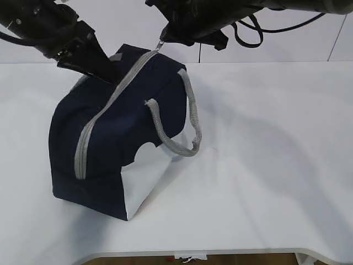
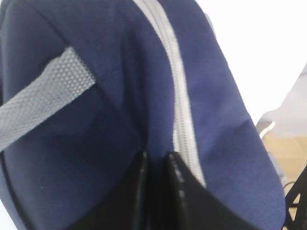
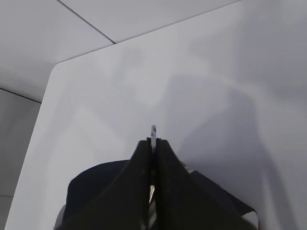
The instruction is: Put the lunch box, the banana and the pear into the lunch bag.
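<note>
The lunch bag point(image 1: 110, 143), boxy navy fabric with a smooth white lower panel, sits on the matte white worktop point(image 1: 276, 165), its ribbed grey zipper point(image 1: 113, 99) drawn along the curved top. My right hand point(image 1: 161, 44) is pinched tight on the thin metal zipper pull point(image 3: 153, 132). My left hand point(image 1: 105, 69) clamps a fold of navy cloth beside the woven grey handle point(image 2: 43, 96).
</note>
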